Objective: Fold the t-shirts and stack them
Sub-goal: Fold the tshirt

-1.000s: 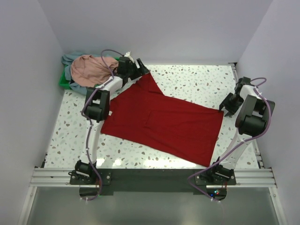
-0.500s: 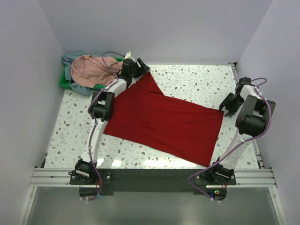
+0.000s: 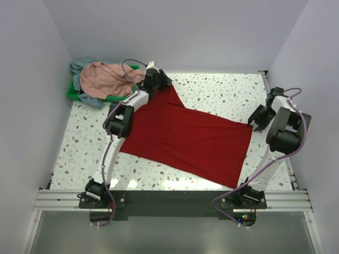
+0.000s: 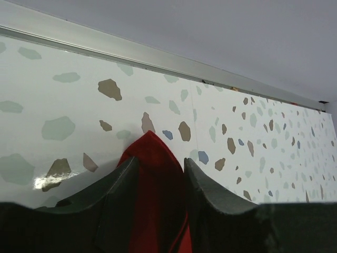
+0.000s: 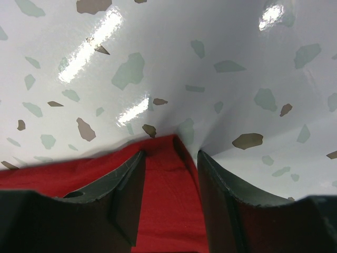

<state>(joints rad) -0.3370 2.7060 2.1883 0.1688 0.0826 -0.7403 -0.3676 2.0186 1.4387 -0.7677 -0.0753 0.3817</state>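
Two grippers were at the red shirt (image 3: 185, 140). L gripper (image 4: 160, 159) had slid right along the far edge w/ jaws narrowing and now sat astride the shirt's far corner, cloth humped betw. its fingers; couldn't tell if pinched yet. R gripper (image 5: 170, 153) stood half open over the right-edge corner, holding nothing. Shirt lay flat mid-tabletop (image 3: 212, 90). Looked like the first fold was abt to start. Pink shirt (image 3: 103, 78) waited at the far-left corner.

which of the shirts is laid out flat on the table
The red t-shirt, spread open across the table. The pink t-shirt and the grey-blue t-shirt lie crumpled together on the green tray in the far left corner.
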